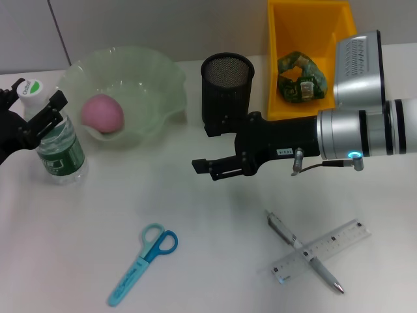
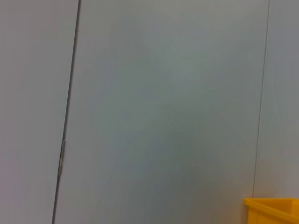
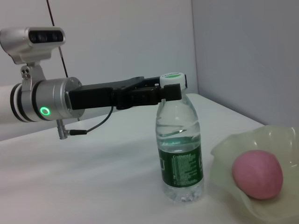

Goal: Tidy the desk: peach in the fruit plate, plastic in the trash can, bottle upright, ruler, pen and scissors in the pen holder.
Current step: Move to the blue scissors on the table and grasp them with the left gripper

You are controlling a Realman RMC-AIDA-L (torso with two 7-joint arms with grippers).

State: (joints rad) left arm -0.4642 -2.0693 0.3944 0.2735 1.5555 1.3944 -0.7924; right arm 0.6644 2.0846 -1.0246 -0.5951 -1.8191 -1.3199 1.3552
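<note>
A clear water bottle point(image 1: 60, 147) with a green label stands upright at the far left. My left gripper point(image 1: 38, 98) has its fingers spread on either side of the bottle's neck; it also shows in the right wrist view point(image 3: 163, 93) beside the bottle point(image 3: 180, 154). A pink peach point(image 1: 101, 113) lies in the green glass plate point(image 1: 140, 78). My right gripper point(image 1: 203, 169) is open and empty above the table, in front of the black mesh pen holder point(image 1: 227, 88). Blue scissors point(image 1: 144, 261) lie at the front. A pen point(image 1: 281, 228) lies crossed with a clear ruler point(image 1: 339, 238). Green crumpled plastic point(image 1: 301, 78) lies in the yellow bin point(image 1: 306, 26).
The yellow bin stands at the back right, next to the pen holder. The left wrist view shows only a grey wall and a corner of the yellow bin point(image 2: 273, 210). The peach point(image 3: 258, 173) and the plate point(image 3: 229, 154) stand close beside the bottle.
</note>
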